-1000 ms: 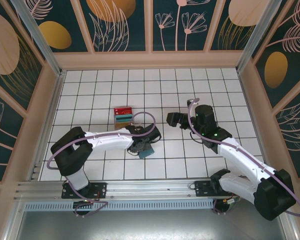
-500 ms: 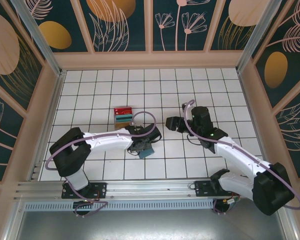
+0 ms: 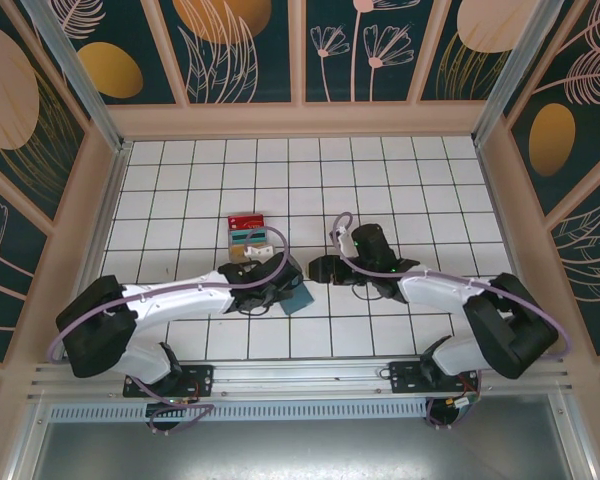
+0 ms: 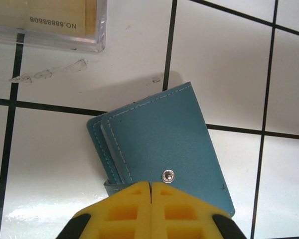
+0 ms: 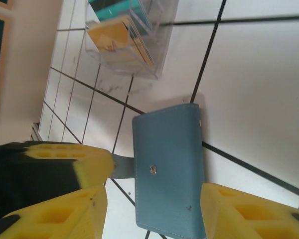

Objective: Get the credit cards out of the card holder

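We see a white tiled table (image 3: 400, 190) with dark grout lines, boxed in on the left, far and right by wood-framed panels (image 3: 240, 50) painted dark teal with pale leaves and gold ovals; an aluminium rail (image 3: 300, 375) runs along its near edge. Near the middle of the tiles lies the slate-blue, stitched, soft folding card holder (image 4: 164, 144), folded shut with its small metal snap facing up. Just beyond it, on the far-left side, sits a clear plastic case (image 3: 247, 232), and in it we can make out the red, teal and tan credit cards (image 3: 246, 228). The white-shelled left arm stretches low from its near-left base towards the right, and the left gripper (image 4: 150, 191) has its yellow fingers pressed together on a thin flap at the holder's edge. The right arm folds back on itself and reaches leftward close to the tiles; the right gripper (image 5: 154, 199) keeps its yellow fingers apart, one on each side of the holder, with a gap on one side.
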Robot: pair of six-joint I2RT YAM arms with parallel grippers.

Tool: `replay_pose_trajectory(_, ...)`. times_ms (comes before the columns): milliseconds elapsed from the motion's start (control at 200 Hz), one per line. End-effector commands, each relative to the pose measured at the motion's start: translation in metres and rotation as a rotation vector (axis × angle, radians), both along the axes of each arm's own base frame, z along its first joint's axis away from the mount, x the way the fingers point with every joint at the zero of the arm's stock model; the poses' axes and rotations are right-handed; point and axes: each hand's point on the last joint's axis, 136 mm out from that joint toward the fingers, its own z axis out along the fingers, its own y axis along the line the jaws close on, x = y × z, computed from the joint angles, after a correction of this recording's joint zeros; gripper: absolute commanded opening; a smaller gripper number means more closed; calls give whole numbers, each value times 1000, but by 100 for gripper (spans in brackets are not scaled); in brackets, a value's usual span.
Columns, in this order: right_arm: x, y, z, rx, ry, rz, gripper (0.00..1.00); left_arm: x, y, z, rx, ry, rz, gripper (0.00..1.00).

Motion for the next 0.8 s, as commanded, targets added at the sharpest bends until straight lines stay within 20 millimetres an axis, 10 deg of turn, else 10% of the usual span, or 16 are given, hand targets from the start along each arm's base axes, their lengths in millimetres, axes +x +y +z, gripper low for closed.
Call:
replay_pose_trajectory(0,-3,17,6,28,-16,45,56,5,-1,23,-53,-82,-13,0)
replay_pose_trajectory(290,2,23,-6,-23,-7,42,65,10,-15,70,-176,-188,-84,0)
replay_pose_trajectory(561,5,26,-14,-52,-4,54,56,9,-17,61,-137,-163,-101,0)
replay_pose_trajectory(796,2,34,11,9,-51,95,72,14,-22,73,-159,-195,-105,0)
